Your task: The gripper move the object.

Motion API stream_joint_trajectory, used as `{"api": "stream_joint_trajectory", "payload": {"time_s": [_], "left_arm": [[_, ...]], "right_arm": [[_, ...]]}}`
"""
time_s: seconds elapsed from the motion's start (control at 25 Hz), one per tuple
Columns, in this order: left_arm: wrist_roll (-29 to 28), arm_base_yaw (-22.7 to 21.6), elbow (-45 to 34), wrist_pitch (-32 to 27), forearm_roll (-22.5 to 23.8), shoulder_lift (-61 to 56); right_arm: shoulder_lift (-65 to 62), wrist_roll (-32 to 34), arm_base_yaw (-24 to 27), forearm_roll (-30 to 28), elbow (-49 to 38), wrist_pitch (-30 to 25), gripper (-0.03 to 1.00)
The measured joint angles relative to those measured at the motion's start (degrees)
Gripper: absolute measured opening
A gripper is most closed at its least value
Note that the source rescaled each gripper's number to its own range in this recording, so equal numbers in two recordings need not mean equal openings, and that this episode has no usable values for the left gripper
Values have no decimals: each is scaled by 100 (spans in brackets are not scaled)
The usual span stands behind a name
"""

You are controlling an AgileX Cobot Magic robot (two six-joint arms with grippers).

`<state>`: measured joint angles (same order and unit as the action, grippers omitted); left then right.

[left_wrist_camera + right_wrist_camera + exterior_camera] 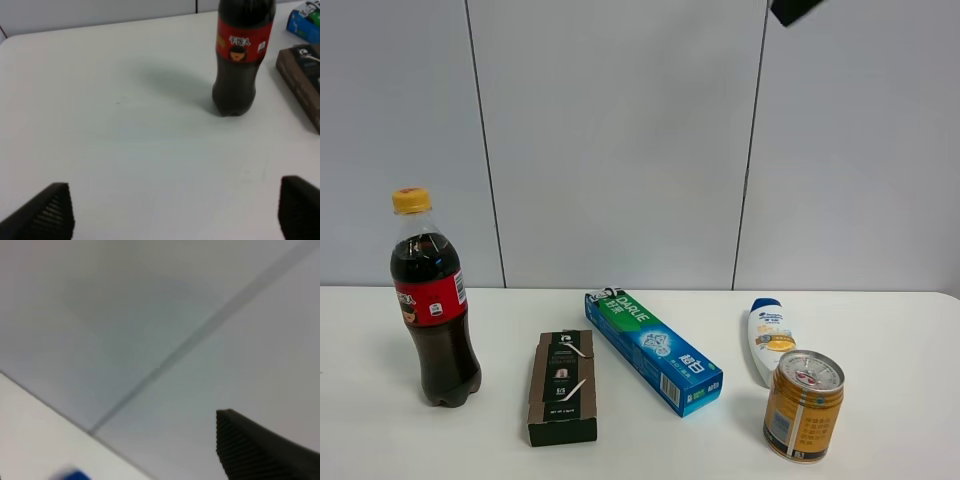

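Observation:
The cola bottle [432, 300] stands upright at the left of the white table, with a red label and a yellow cap. In the left wrist view the bottle [240, 55] is ahead of my left gripper [172, 212] and off to one side, well apart from it. That gripper is open and empty, its two black fingertips [45, 215] spread wide over bare table. My right gripper [794, 9] is high up at the top edge of the exterior view, far from the bottle. Its wrist view shows only one black finger [260, 450] against the wall, holding nothing.
A dark box [562, 388] lies right of the bottle, then a blue-green toothpaste box [653, 350], a white shampoo bottle [770, 338] lying down and a gold can [804, 404] at the front right. A grey panelled wall stands behind the table [640, 455].

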<state>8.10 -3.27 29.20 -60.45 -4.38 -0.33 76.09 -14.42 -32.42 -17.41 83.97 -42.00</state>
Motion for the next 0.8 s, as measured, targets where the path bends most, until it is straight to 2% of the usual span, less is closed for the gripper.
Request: {"api": "stream_joint_trajectory", "payload": {"time_s": [0.2,0.52,0.8], "left_arm": [[6,0,0,0,0,0],[6,0,0,0,0,0],[-1,0,0,0,0,0]], "right_arm": [[-832,-2,1081,582,-1250,191,72],[-2547,17,2453,1537,-3028,377,72],[-4462,498,3543,1784,-4191,223,72]]}}
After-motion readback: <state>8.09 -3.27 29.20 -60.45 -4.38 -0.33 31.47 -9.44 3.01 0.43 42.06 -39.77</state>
